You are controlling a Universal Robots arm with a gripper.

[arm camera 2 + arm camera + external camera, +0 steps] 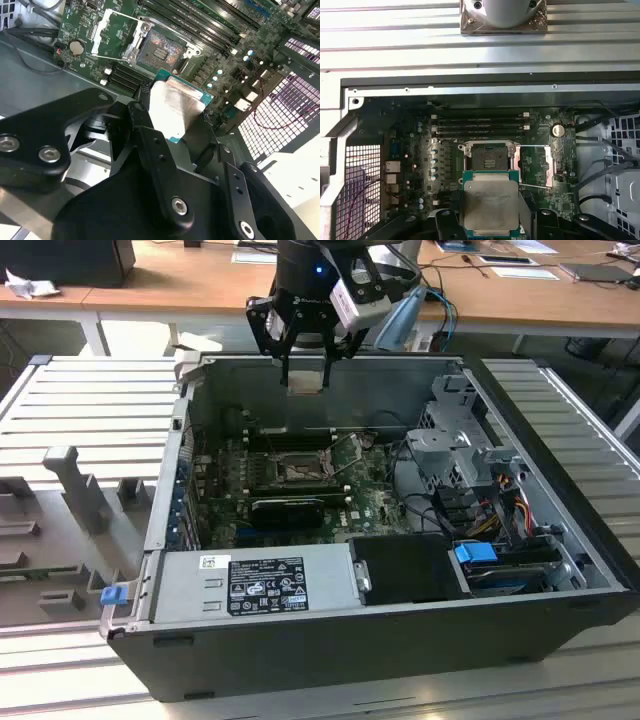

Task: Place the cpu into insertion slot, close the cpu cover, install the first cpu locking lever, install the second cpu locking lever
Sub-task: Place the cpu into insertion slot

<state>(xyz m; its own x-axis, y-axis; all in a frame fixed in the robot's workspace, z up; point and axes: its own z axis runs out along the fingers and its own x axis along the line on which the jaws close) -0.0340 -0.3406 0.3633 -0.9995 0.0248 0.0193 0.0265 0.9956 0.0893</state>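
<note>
My gripper (305,368) hangs over the far side of the open computer case, shut on the cpu (305,383). The cpu (490,202) is a flat square chip with a pale metal face, held level between the black fingers (142,122) by its edges. Below it on the green board lies the insertion slot (490,157), a dark square socket with its pinned centre bare. In both wrist views the cpu cover (535,162) is swung open beside the slot, a thin metal frame (117,32). The cpu is well above the board, touching nothing else.
A grey power supply box (255,585) fills the near left of the case. A drive cage (455,440) and cables stand on the exterior view's right. Long memory slots (480,125) run beside the socket. A thin wire lever (535,187) sticks out by the cover.
</note>
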